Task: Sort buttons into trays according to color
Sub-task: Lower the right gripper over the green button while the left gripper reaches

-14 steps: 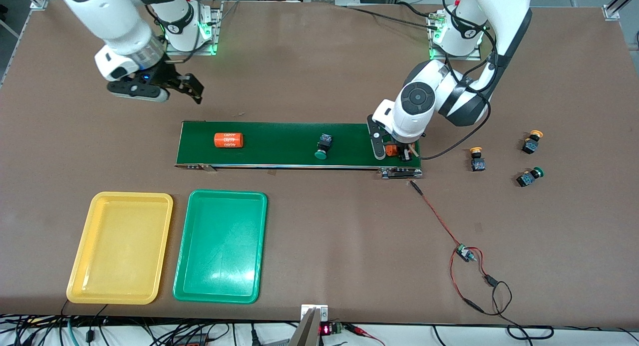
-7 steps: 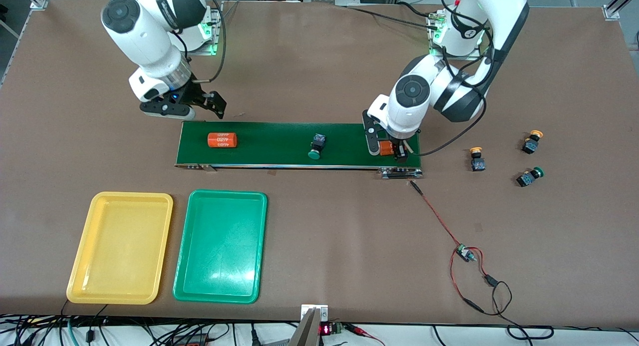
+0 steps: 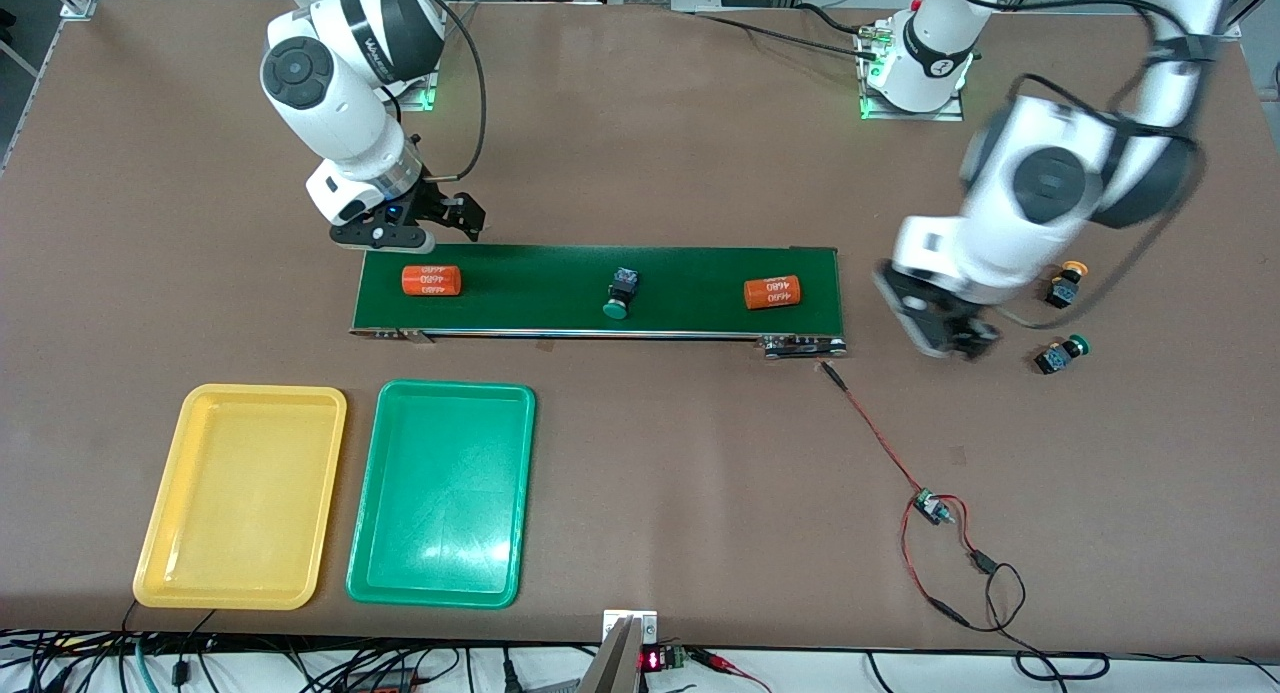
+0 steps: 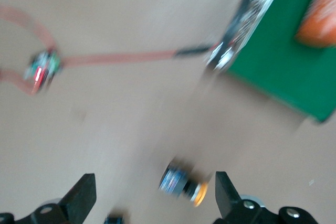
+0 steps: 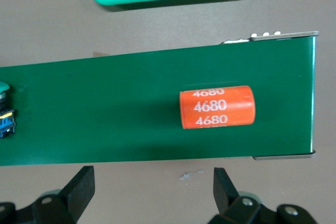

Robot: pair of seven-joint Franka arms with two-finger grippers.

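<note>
Left gripper (image 3: 945, 335) at right of frame, over bare table past conveyor belt (image 3: 600, 290) end, fingers spread, nothing held; yellow-capped button (image 4: 184, 184) lies on the table between its fingers in wrist view. Right gripper (image 3: 425, 228) upper left, at belt edge above orange cylinder (image 3: 431, 280), fingers spread, empty. Green-capped button (image 3: 620, 293) mid-belt (on its side). Second orange cylinder (image 3: 774, 292) toward belt's right end. Yellow-capped button (image 3: 1066, 283) and green-capped button (image 3: 1060, 354) on table at right. Yellow tray (image 3: 243, 496) and green tray (image 3: 442, 492) lower left, side by side.
</note>
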